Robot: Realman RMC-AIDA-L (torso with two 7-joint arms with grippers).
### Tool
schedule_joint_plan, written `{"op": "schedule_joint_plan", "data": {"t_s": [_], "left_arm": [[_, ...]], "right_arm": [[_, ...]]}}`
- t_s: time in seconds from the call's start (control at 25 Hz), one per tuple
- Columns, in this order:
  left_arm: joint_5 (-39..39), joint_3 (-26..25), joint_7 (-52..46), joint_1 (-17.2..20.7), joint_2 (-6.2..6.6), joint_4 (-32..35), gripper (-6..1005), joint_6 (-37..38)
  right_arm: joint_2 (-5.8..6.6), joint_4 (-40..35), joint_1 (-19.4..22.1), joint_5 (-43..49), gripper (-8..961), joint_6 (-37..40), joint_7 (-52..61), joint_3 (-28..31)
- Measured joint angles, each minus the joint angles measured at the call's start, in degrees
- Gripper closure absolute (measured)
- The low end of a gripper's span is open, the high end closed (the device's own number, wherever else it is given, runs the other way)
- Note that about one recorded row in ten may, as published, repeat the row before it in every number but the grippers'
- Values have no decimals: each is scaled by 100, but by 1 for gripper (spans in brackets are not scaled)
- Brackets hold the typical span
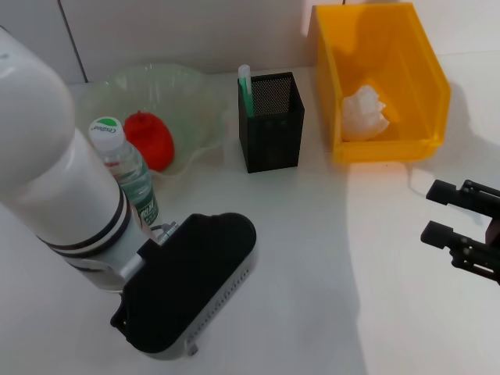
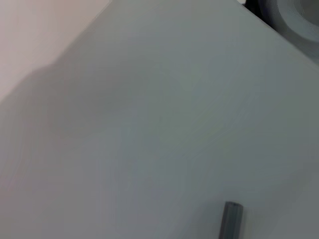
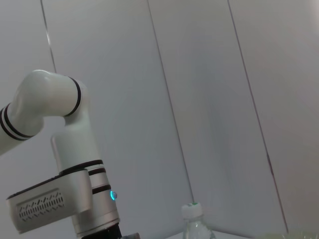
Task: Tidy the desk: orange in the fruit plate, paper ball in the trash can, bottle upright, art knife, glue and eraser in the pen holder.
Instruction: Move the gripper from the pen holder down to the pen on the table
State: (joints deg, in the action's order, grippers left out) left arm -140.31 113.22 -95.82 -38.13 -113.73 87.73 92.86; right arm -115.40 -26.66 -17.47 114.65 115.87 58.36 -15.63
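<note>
The orange [image 1: 148, 139] lies in the pale-green fruit plate [image 1: 195, 94] at the back left. The bottle [image 1: 125, 172] stands upright just in front of the plate; its cap also shows in the right wrist view [image 3: 192, 211]. The paper ball [image 1: 364, 113] lies inside the orange-yellow trash can [image 1: 426, 86] at the back right. The black mesh pen holder [image 1: 271, 125] stands between them with a green-and-white item [image 1: 244, 84] sticking up in it. The eraser is out of view. My left arm's black wrist [image 1: 187, 289] hangs low over the front left, next to the bottle. My right gripper [image 1: 430, 211] is open and empty at the right edge.
The left wrist view shows only bare white tabletop [image 2: 149, 124], a small grey rod [image 2: 232, 221] and part of a round grey object at the top right corner. A white panelled wall [image 1: 180, 27] runs along the back of the table. White tabletop [image 1: 336, 258] lies between my two arms.
</note>
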Motion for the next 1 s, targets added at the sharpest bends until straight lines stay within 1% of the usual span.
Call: {"op": "schedule_joint_plan", "data": {"t_s": [0.08,0.12,0.16,0.2,0.4,0.44,0.52,0.8,0.84,1.0], "left_arm": [[0,0,0,0,0,0,328,0],[-81,269,174,-217,56,-51,330,-7],[-81,269,174,-217,56,-51,331,-7],[-87,323,287,-360,66,-151,333,-59],[-87,323,287,-360,66,-151,341,-59],[-145,381,417,-507,75,-334,342,-259],[-200,466,468,-528,69,-419,345,-330],[-226,515,498,-529,69,-474,356,-373],[-263,666,601,-570,101,-624,358,-491],[-278,743,629,-624,113,-735,364,-541]], "right_arm": [[-2,0,0,0,330,4,0,0],[-7,1,-1,0,330,8,0,0],[-13,2,-2,0,330,13,0,0],[-20,3,0,0,330,14,0,-1],[-41,3,35,0,330,16,-1,-4],[-42,3,46,1,330,22,0,-7],[-44,3,58,0,330,68,-15,-10],[-57,3,49,2,330,85,-15,-34],[-60,3,47,2,330,85,-11,-35],[-82,3,50,5,330,91,-7,-34]]}}
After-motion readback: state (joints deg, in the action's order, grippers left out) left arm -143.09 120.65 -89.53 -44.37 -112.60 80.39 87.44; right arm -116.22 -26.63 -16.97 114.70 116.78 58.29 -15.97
